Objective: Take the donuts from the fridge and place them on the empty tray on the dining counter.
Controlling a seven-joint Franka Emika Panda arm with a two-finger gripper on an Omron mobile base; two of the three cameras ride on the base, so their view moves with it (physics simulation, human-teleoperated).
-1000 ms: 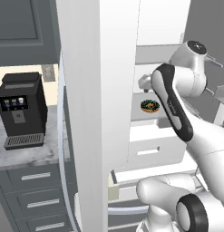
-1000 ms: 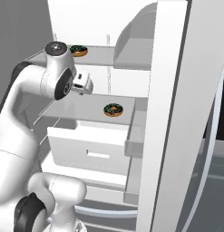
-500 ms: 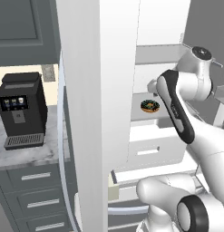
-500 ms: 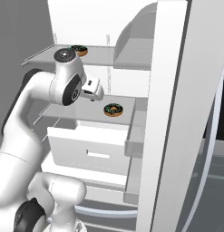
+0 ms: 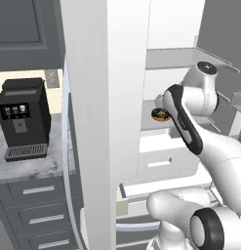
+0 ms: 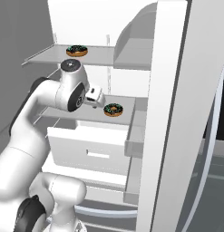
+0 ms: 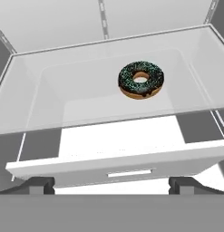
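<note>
Both doors of the fridge (image 5: pixel 107 97) stand open on its white interior. One chocolate-iced donut (image 6: pixel 77 50) lies on the upper shelf. The other donut (image 6: pixel 113 109) (image 5: pixel 161 114) rests on the glass shelf above a white drawer (image 6: pixel 95 145). My gripper (image 6: pixel 95 96) hovers just left of this lower donut, a short gap away. In the hand view the donut (image 7: pixel 141 79) sits ahead, right of centre. My gripper (image 7: pixel 111 185) is open, its fingertips (image 7: pixel 41 183) wide apart with nothing between them. The tray and the dining counter are out of view.
The open fridge doors (image 6: pixel 177 113) flank the arm on both sides. A door bin (image 6: pixel 136 41) juts out at upper right. A black coffee machine (image 5: pixel 22 122) stands on a short marble worktop (image 5: pixel 29 166) over grey drawers, left of the fridge.
The arm has folded down and swung the hand inward. The gripper has come from beside the upper shelf to the lower donut's level, close beside it. Neither donut has moved.
</note>
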